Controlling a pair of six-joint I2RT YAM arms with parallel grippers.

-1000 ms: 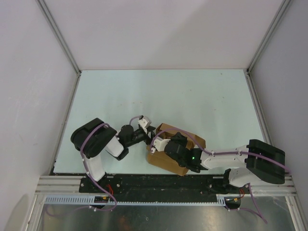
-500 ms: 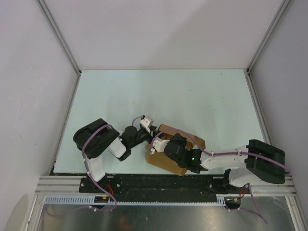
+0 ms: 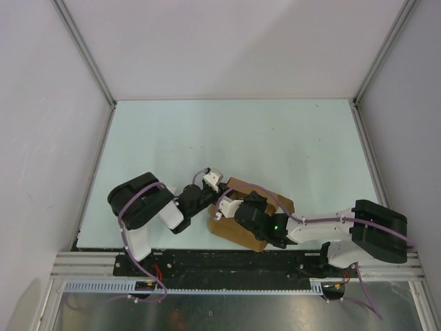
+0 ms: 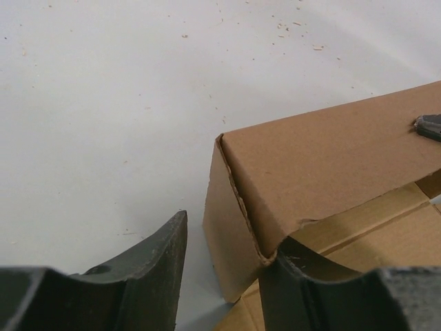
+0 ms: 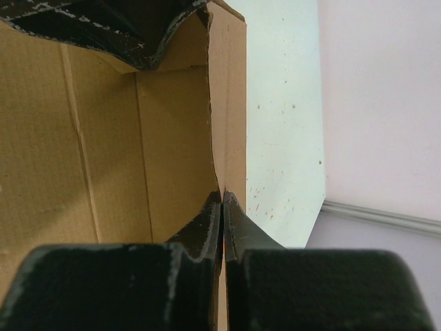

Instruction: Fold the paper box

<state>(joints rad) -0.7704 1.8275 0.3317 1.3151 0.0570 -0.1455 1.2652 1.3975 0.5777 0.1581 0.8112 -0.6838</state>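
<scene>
Bench (image 3: 275,138): pale green. Paper box (image 3: 234,233): at near edge, centre, between both arms; walls raised, top open upward, flaps unclosed, judged about half done. Skewed to bench edge; long axis unclear beneath right arm. Right jaws: clenched on one wall. Left jaws: apart, straddling a corner.

A pale green tabletop (image 3: 275,138) sits between plain white walls (image 3: 234,41), edged by grey metal rails (image 3: 83,263), under even, soft light.
</scene>
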